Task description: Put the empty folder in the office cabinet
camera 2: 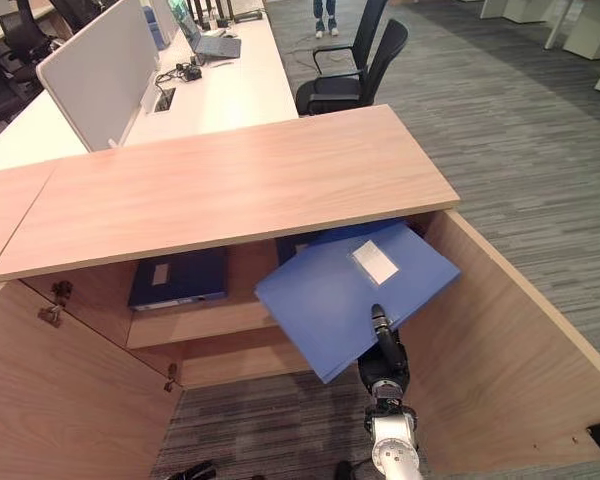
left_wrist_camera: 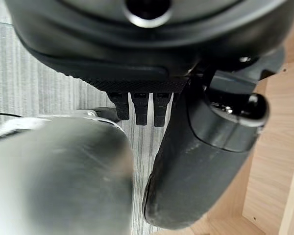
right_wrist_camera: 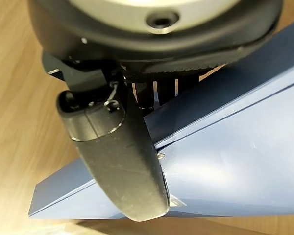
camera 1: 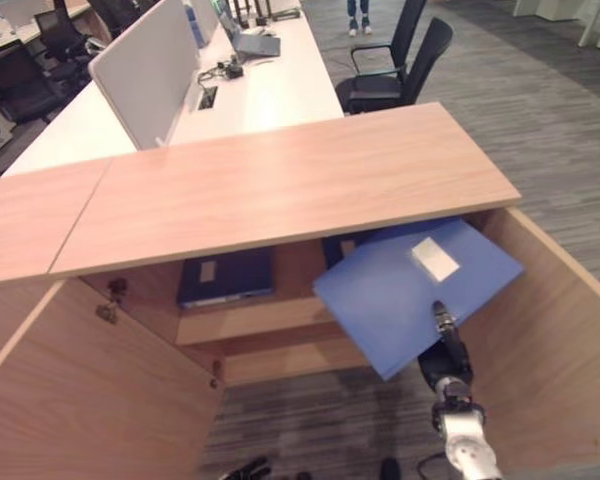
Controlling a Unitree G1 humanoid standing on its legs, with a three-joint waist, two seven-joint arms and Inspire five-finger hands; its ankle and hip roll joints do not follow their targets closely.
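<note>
A blue folder (camera 1: 410, 295) with a white label (camera 1: 435, 258) hangs tilted in front of the open wooden office cabinet (camera 1: 280, 185), its far corner just under the cabinet top. My right hand (camera 1: 448, 355) is shut on the folder's near edge. In the right wrist view the thumb (right_wrist_camera: 122, 161) lies across the folder (right_wrist_camera: 245, 161), with the fingers beneath it. A darker blue folder (camera 1: 225, 277) lies flat on the cabinet shelf (camera 1: 250, 322). My left hand (left_wrist_camera: 201, 161) hangs low beside the cabinet, fingers relaxed and holding nothing.
Both cabinet doors stand open: the left door (camera 1: 80, 400) and the right door (camera 1: 565, 340) flank the opening. Behind the cabinet are white desks with a divider (camera 1: 145, 70), black office chairs (camera 1: 395, 65), and a person's legs (camera 1: 358, 15) far back.
</note>
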